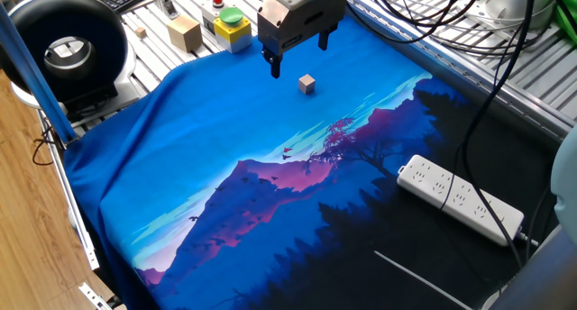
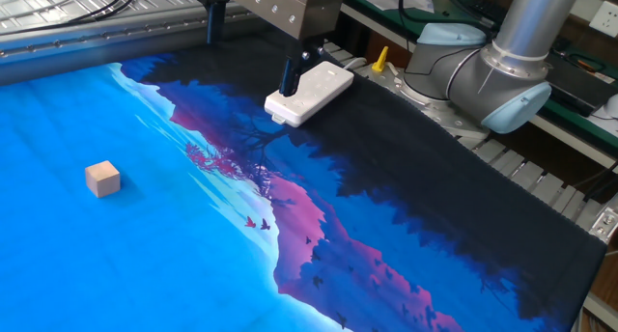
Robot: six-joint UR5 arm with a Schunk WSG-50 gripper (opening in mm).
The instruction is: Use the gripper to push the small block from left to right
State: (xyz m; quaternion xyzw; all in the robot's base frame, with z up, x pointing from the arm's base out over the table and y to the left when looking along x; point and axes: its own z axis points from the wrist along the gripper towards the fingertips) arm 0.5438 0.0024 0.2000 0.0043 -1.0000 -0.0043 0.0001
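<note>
Blue mountain-print cloth spread right across the slatted worktop. The grey arm stands beyond the cloth's dark edge, and a white power strip lies on the dark part. Up at the far side, the gripper hangs over the blue, fingers spread wide, nothing between them. And there's the small block, sitting flat on the cloth just in front of the gripper, well below its fingers but clear of both.
</note>
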